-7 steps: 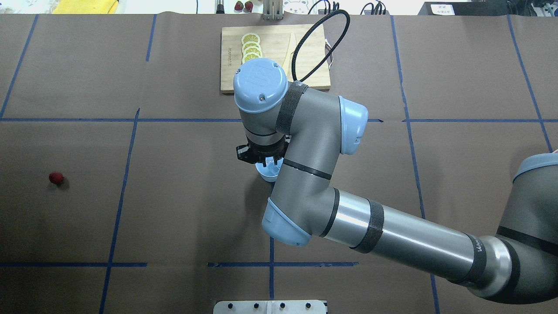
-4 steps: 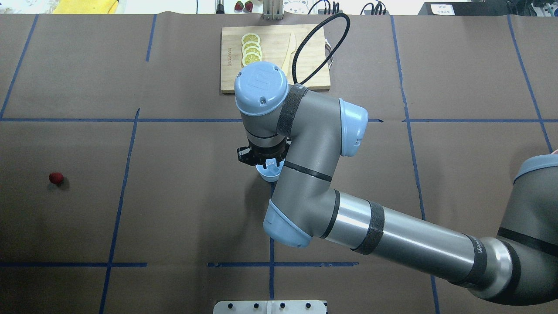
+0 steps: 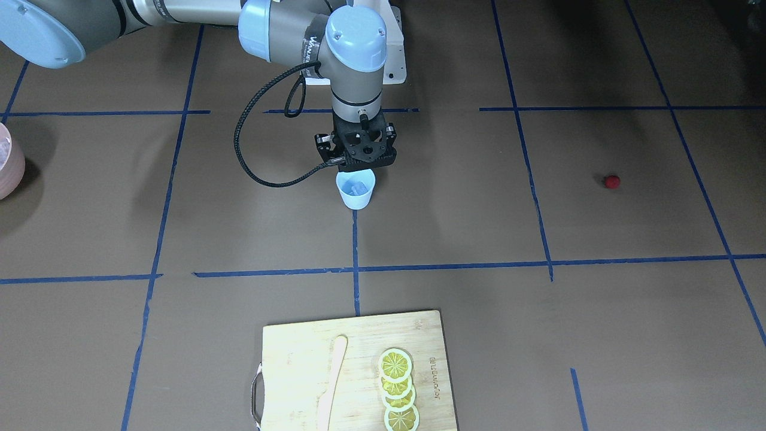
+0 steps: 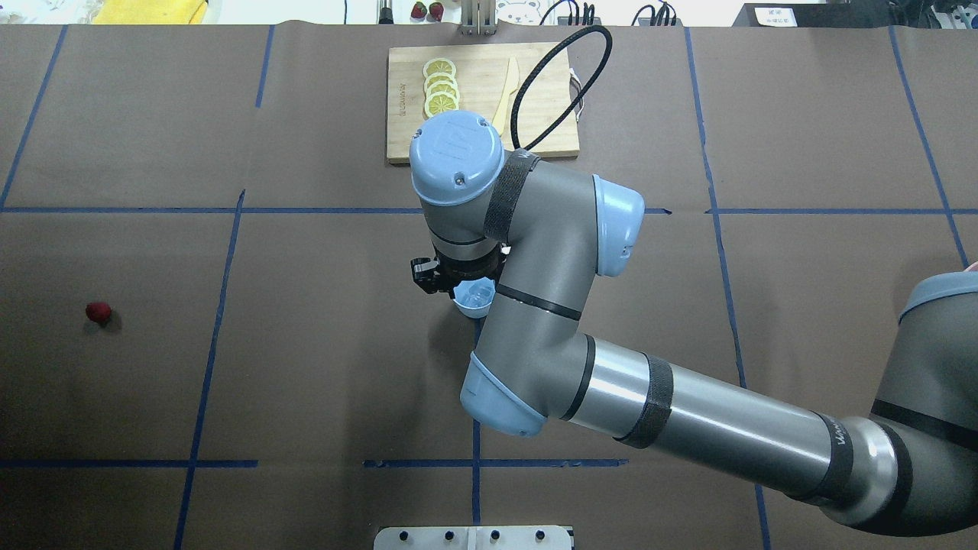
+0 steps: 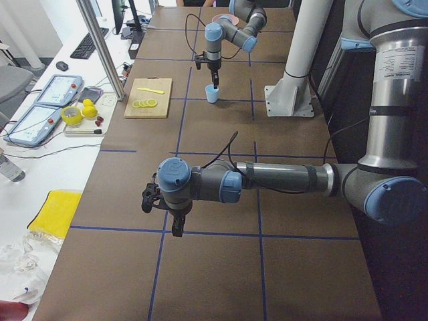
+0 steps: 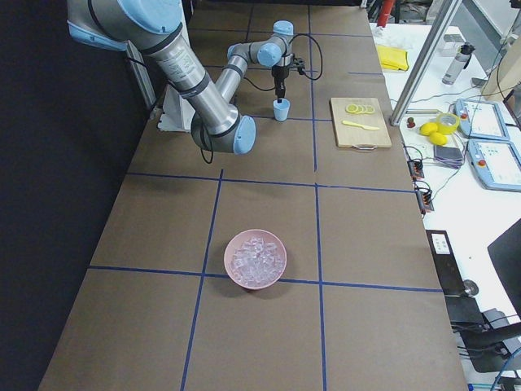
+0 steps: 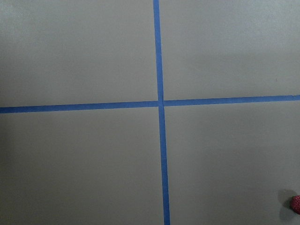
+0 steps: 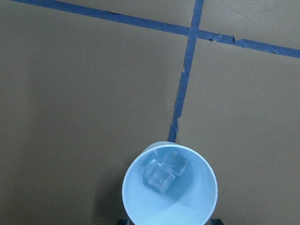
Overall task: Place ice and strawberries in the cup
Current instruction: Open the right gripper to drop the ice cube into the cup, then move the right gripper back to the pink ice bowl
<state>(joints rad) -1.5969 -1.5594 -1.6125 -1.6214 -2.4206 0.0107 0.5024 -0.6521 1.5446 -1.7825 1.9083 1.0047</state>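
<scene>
Now: two small clear glassy ice cubes (image 8: 166, 171) lie inside the small pale blue tapered plastic cup (image 3: 356, 190), which stands upright mid-worktop (image 4: 306, 367).
The right gripper (image 3: 358, 160) hangs just above the cup's mouth, jaws spread wide and holding nothing. The tiny round red strawberry (image 4: 98, 311) sits on bare worktop, well apart from the cup, on the robot's left side. The left gripper (image 5: 176, 229) hovers over a blue tape cross near that berry; cannot tell how its jaws stand. A pinkish round bowl (image 6: 256, 285) toward the robot's right end holds more ice.
</scene>
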